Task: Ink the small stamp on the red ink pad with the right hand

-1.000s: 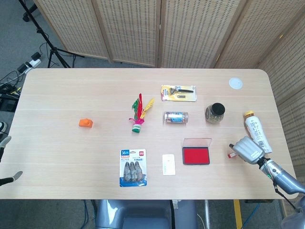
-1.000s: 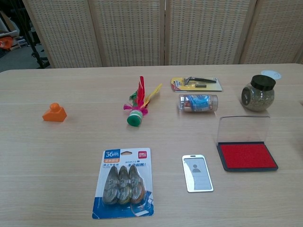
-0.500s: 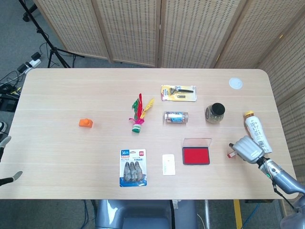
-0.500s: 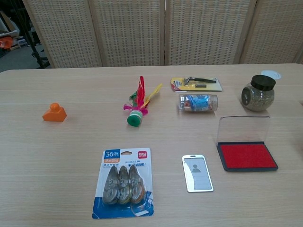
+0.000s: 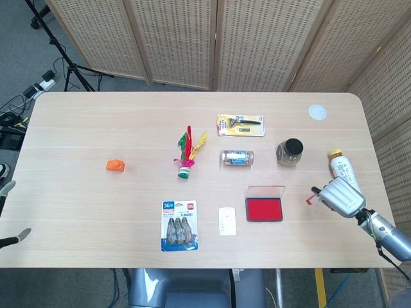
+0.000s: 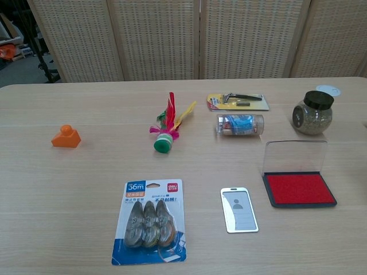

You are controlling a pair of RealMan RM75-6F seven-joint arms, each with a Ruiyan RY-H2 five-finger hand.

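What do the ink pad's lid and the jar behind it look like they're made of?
The ink pad has a lid that looks like clear, glossy plastic: the table's wood grain shows through it. The jar looks like clear glass or plastic, contents visible, under a black cap, probably plastic.

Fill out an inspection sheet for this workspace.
Surface: wooden table.
Job's things: red ink pad open, lid up; small stamp in right hand, clear of the pad.
Clutter: orange block, shuttlecock, tape pack, card, razor pack, two jars, bottle.
Hands: right hand holds the stamp; left hand open and empty.
Cables: on floor, far left.
Surroundings: woven screens.
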